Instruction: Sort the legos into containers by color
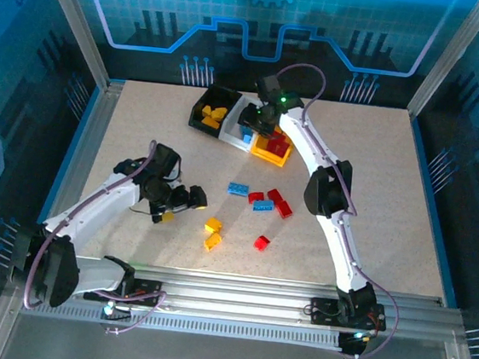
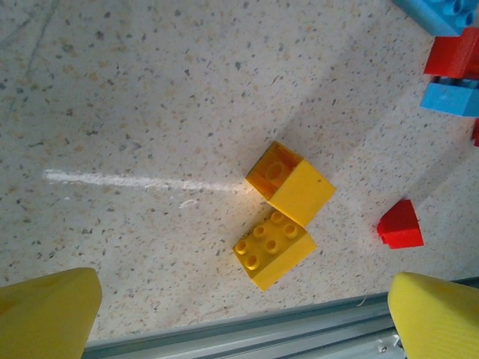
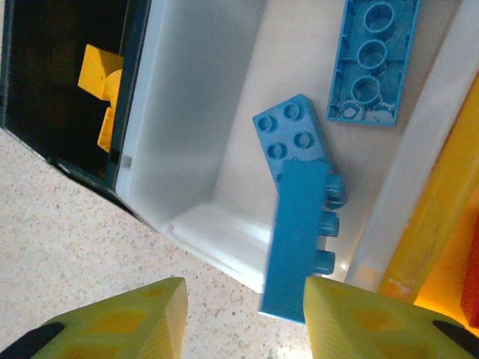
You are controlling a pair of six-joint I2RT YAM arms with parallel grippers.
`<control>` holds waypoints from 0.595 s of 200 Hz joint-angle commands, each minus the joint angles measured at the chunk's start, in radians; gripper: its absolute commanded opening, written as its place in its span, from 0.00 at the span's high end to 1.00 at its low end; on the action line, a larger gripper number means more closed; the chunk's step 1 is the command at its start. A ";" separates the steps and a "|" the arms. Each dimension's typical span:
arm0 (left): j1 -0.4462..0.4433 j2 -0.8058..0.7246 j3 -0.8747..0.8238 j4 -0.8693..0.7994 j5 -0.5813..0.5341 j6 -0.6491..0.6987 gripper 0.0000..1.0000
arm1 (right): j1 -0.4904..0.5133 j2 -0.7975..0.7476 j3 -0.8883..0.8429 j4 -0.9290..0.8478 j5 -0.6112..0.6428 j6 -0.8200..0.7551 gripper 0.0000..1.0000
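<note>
- Left tool (image 2: 239, 303): released, jaws spread wide, hanging low over the tabletop (image 2: 150, 90). Nothing is held.
- Yellow legos (image 2: 292, 183): two lie ahead of that tool, touching at a corner. Closing on one would likely drag or twist the other, giving a double or crooked grip.
- Red lego (image 2: 400, 224): it sits near the line of that tool's right-hand finger. A wide sweep could knock it further off.
- Right tool (image 3: 243, 299): jaws parted over the white bin (image 3: 187, 112), no longer pinching.
- Blue lego (image 3: 299, 239): it stands on end against one finger, above the bin's near wall. It may cling to the finger, tip outward onto the tabletop, or fall across the divider into the yellow bin (image 3: 434, 217).
- Two more blue legos (image 3: 373, 60): they already lie in the white bin, and a bounce off them is possible.
</note>
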 commanded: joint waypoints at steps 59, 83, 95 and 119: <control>-0.040 0.055 0.016 0.131 0.021 -0.071 0.01 | 0.036 -0.485 -0.499 -0.154 -0.093 -0.378 0.43; -0.065 0.052 -0.009 0.178 0.013 -0.107 0.01 | 0.047 -0.638 -0.705 -0.121 -0.108 -0.506 0.42; -0.070 0.056 -0.015 0.185 0.003 -0.117 0.01 | 0.064 -0.725 -0.830 -0.053 -0.120 -0.625 0.42; -0.071 0.064 -0.020 0.196 -0.006 -0.133 0.01 | 0.134 -0.878 -1.075 0.063 -0.064 -0.978 0.42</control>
